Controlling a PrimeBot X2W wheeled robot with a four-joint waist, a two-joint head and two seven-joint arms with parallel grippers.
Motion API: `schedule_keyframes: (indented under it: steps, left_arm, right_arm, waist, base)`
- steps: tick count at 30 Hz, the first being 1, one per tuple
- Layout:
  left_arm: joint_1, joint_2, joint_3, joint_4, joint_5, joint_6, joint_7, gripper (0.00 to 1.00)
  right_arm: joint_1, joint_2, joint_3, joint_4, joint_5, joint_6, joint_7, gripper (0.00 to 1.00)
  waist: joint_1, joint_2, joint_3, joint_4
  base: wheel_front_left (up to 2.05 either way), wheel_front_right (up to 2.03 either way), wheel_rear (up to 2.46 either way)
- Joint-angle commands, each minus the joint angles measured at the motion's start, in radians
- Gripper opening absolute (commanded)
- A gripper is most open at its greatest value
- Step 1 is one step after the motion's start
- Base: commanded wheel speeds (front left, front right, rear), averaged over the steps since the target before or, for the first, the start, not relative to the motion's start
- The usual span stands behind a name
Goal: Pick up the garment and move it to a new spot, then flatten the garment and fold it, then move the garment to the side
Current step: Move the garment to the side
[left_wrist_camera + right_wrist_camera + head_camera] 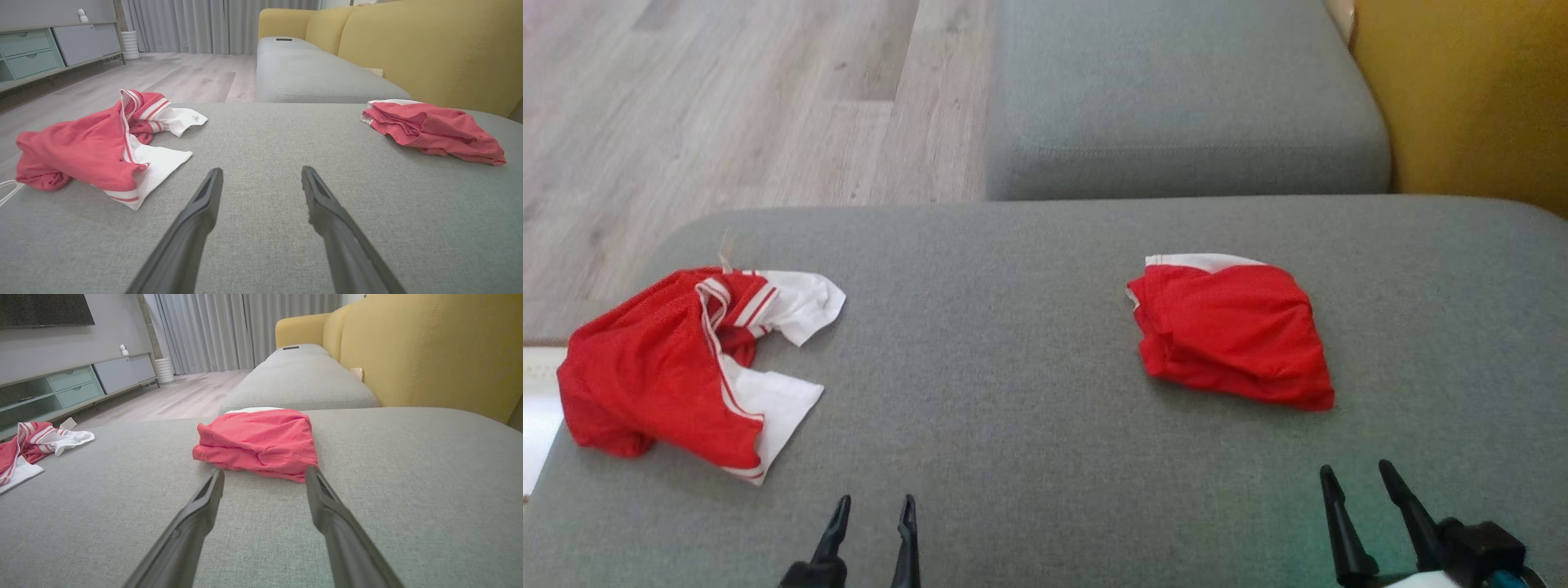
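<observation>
The left gripper [261, 179] hangs spread over the grey cushion [261, 253], holding nothing. A crumpled red-and-white garment [94, 151] lies ahead to its left; a folded red garment [433, 128] ahead to its right.

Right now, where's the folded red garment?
In the head view the folded red garment lies on the right half of the grey cushion, just ahead of the right gripper, far from the crumpled garment at left.

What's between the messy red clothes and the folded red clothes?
Only bare grey cushion between the messy clothes and the folded clothes, in the head view.
</observation>
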Motion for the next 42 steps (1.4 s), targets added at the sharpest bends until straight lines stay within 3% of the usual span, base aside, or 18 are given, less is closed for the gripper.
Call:
schedule_keyframes:
  steps: [1, 13, 24, 35, 36, 37, 38, 42]
  left_arm:
    - [-0.049, -0.009, 0.019, -0.031, 0.002, 0.005, -0.012, 1.00]
    - [-0.090, -0.009, -0.002, -0.041, 0.004, 0.017, -0.012, 1.00]
    - [-0.203, -0.009, -0.048, -0.052, -0.010, 0.039, -0.012, 1.00]
    - [-0.282, -0.009, -0.089, -0.042, -0.032, 0.065, -0.012, 1.00]
    - [-0.287, -0.009, -0.093, -0.042, -0.033, 0.067, -0.012, 1.00]
    - [-0.292, -0.009, -0.096, -0.043, -0.035, 0.069, -0.012, 1.00]
    - [-0.297, -0.009, -0.100, -0.044, -0.037, 0.070, -0.012, 1.00]
    - [-0.319, -0.009, -0.112, -0.048, -0.039, 0.076, -0.012, 1.00]
  right_arm:
    - [-0.043, -0.031, 0.018, -0.020, 0.007, -0.001, -0.014, 1.00]
    - [-0.241, -0.126, 0.039, 0.091, 0.161, -0.001, 0.001, 1.00]
    - [-0.536, -0.326, 0.168, 0.221, 0.473, -0.001, 0.257, 1.00]
    - [-0.653, -0.415, 0.304, 0.328, 0.639, -0.001, 0.396, 1.00]
    - [-0.659, -0.417, 0.315, 0.335, 0.651, -0.001, 0.400, 0.56]
    - [-0.664, -0.419, 0.326, 0.337, 0.662, -0.001, 0.402, 0.23]
    - [-0.667, -0.422, 0.339, 0.335, 0.674, -0.001, 0.403, 0.00]
    - [-0.680, -0.460, 0.387, 0.326, 0.703, -0.001, 0.388, 0.00]
  waist:
    - [0.0000, 0.0000, 0.022, 0.008]
    - [0.0000, 0.0000, 0.141, 0.050]
    - [0.0000, 0.0000, 0.292, 0.074]
    - [0.0000, 0.0000, 0.383, 0.089]
    - [0.0000, 0.0000, 0.388, 0.088]
    - [0.0000, 0.0000, 0.394, 0.086]
    - [0.0000, 0.0000, 0.399, 0.083]
    - [0.0000, 0.0000, 0.416, 0.056]
  base:
    - [0.00, 0.00, 0.00]
    - [0.00, 0.00, 0.00]
    - [0.00, 0.00, 0.00]
    - [0.00, 0.00, 0.00]
    - [0.00, 0.00, 0.00]
    - [0.00, 0.00, 0.00]
    - [0.00, 0.00, 0.00]
    - [0.00, 0.00, 0.00]
